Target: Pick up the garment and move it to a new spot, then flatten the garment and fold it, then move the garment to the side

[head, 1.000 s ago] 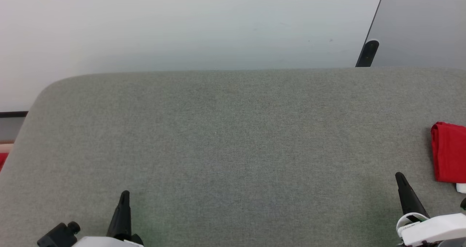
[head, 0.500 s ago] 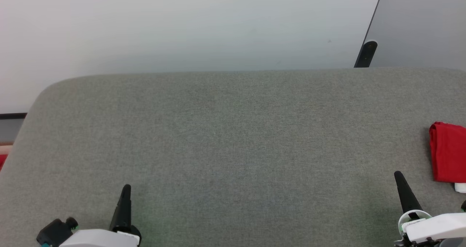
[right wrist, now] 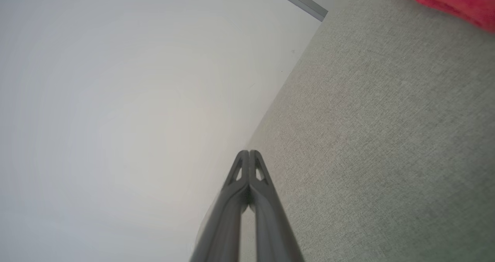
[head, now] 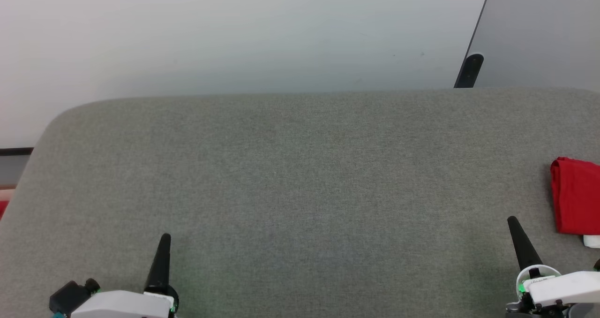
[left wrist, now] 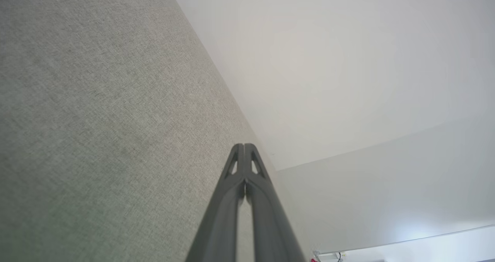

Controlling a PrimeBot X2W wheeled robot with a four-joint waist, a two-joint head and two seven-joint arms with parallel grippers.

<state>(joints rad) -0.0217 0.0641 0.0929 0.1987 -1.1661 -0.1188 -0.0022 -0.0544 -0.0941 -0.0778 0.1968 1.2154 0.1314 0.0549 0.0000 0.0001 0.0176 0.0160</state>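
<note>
Folded red garment (head: 576,196) set aside at the grey table's (head: 300,177) far-right edge; left gripper (head: 163,243) and right gripper (head: 514,226) rest pinched shut, empty, apparently task done.

I look down on a wide grey woven fabric surface (head: 300,177), its far left corner (head: 61,116) rounded. Beyond its far edge lies a plain pale background (head: 234,32); I cannot tell floor from wall. At the upper right a grey panel (head: 543,32) slants, with a short black round-ended piece (head: 470,69) at its foot. At the left edge sits a dark strip (head: 16,151), and below it a red sliver (head: 2,208)
</note>
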